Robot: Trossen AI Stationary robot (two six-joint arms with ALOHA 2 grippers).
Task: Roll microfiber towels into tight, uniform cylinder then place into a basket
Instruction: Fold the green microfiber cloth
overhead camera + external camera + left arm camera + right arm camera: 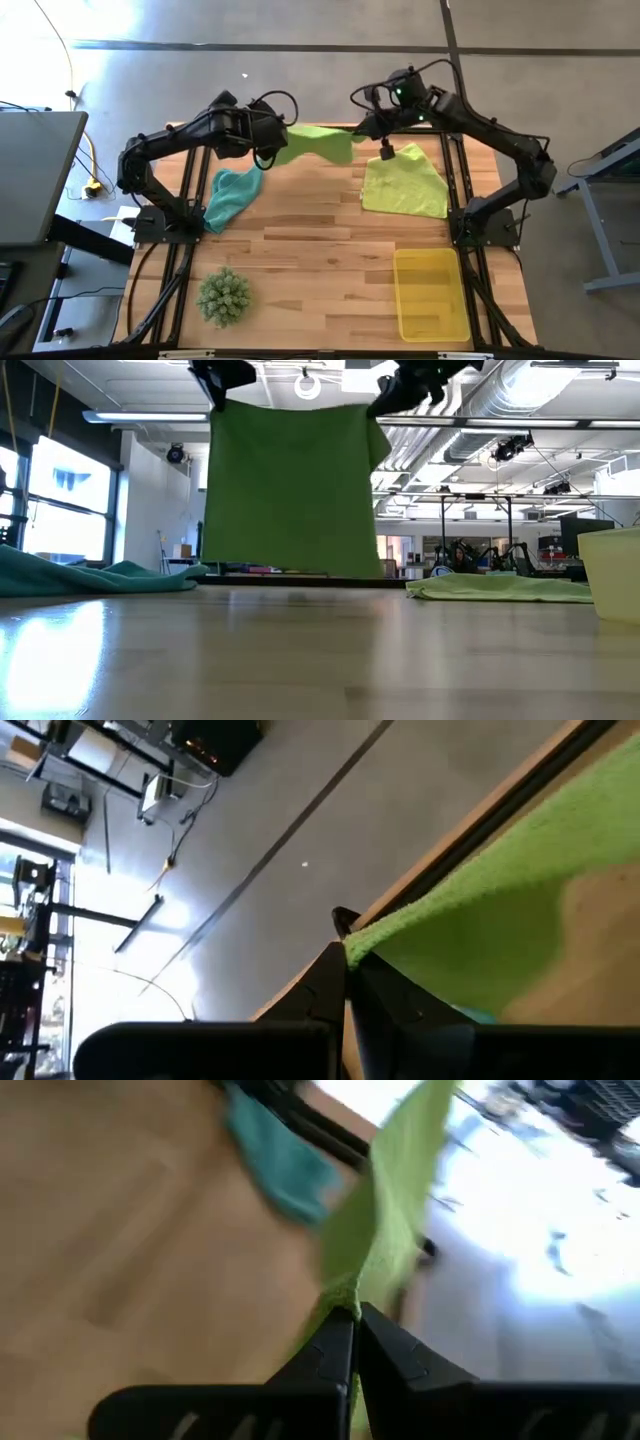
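From above, the bright green towel (318,143) is strung in the air between both arms near the back edge of the desk (310,240). The left gripper (272,138) has its fingers clamped on one top corner, the right gripper (362,127) pinches the other. The teal towel (232,196) sits crumpled just left and forward of the green one, and the pale yellow-green towel (404,182) lies spread out just to its right. The basket (432,292) is well forward of the green towel, at the front right corner, and a spiky green ball (223,296) is at the front left.

Low cam: the green towel (290,490) hangs like a curtain, its bottom edge just above the desk (300,660), with the teal towel (90,576) on one side and the pale one (500,588) plus the basket (612,572) on the other.

Left wrist cam: the fingers (330,985) are closed tight on the green towel's (480,935) corner.

Right wrist cam: same deal, fingers (335,1350) squeezed together on the green cloth (385,1210), with the teal towel (280,1165) past it on the desk.
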